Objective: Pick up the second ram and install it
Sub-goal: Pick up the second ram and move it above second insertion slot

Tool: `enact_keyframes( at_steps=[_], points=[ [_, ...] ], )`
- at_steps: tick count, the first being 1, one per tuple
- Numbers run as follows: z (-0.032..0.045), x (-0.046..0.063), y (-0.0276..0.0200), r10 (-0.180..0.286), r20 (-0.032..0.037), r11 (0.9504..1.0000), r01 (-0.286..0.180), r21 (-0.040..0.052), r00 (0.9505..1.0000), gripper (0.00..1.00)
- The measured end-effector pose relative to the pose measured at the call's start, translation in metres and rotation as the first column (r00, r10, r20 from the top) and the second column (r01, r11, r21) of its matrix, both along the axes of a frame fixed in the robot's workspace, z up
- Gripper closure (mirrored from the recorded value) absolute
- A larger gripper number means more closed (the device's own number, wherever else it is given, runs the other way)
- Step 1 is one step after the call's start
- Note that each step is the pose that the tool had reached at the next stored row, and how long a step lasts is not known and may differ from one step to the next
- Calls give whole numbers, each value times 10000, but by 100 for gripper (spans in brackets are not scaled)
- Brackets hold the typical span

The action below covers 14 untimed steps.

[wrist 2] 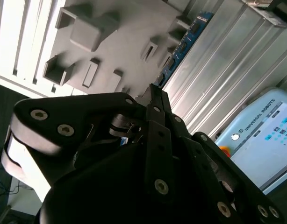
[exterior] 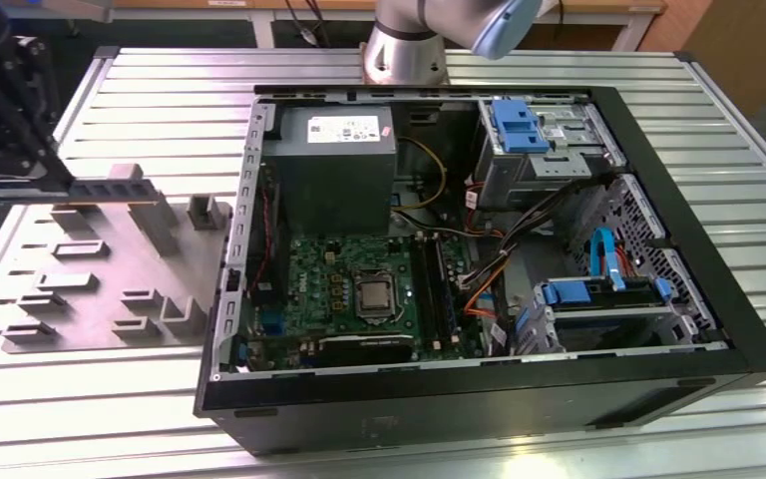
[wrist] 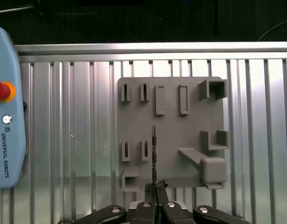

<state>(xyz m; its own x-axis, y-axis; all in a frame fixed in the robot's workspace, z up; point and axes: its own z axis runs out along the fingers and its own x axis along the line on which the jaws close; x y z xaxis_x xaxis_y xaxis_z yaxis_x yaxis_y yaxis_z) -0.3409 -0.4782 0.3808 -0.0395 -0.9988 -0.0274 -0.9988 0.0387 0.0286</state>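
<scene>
Holding memory stick (wrist: 154, 149) edge-up over grey holder plate (wrist: 190, 130) near table (exterior: 557, 70) edge, gripper (wrist: 156, 186) fingers clamped on its middle; best kept level, lifted clear of blocks.

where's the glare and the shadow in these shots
Glare whitens the ribbed table at the exterior view's right. First wrist view: bright streaks on the table beside the holder plate. Second wrist view: the gripper is dark, the second ram lit.

Lettering along pale-blue pendant (wrist: 8, 93), white printed label (exterior: 340, 130) — on power supply (exterior: 336, 185)
</scene>
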Motion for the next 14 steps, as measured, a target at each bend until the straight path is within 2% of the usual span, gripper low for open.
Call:
enact_keyframes(
  at_steps=[6,14],
  points=[
    [1,183,0,1,-1,10000,-1,-1,10000,88],
    [30,192,0,1,1,10000,-1,8,10000,88]
  ],
)
